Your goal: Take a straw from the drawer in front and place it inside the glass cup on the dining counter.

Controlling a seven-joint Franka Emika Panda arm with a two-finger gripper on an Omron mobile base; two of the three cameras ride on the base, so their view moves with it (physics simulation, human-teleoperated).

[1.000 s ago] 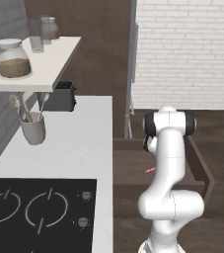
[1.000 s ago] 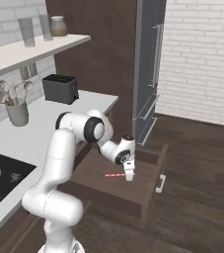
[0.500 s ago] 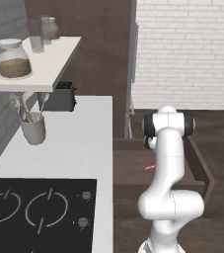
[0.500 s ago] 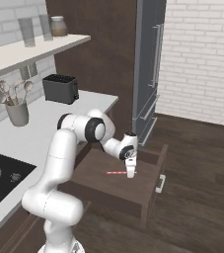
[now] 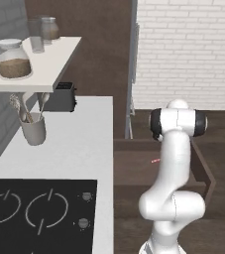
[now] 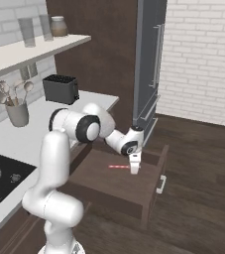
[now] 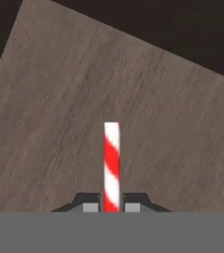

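One straw, striped red and white, sits between the two dark fingers, which are closed on its near end; the rest of it points away from the hand over the wooden floor of the drawer. From the right base view the straw lies level, sticking out to the left of the gripper, just above the bottom of the pulled-out drawer. In the left base view a short pink bit of the straw shows just left of the white arm, inside the open drawer. Left of the drawer runs a white counter with a black cooktop, a grey holder of spoons and a black toaster.
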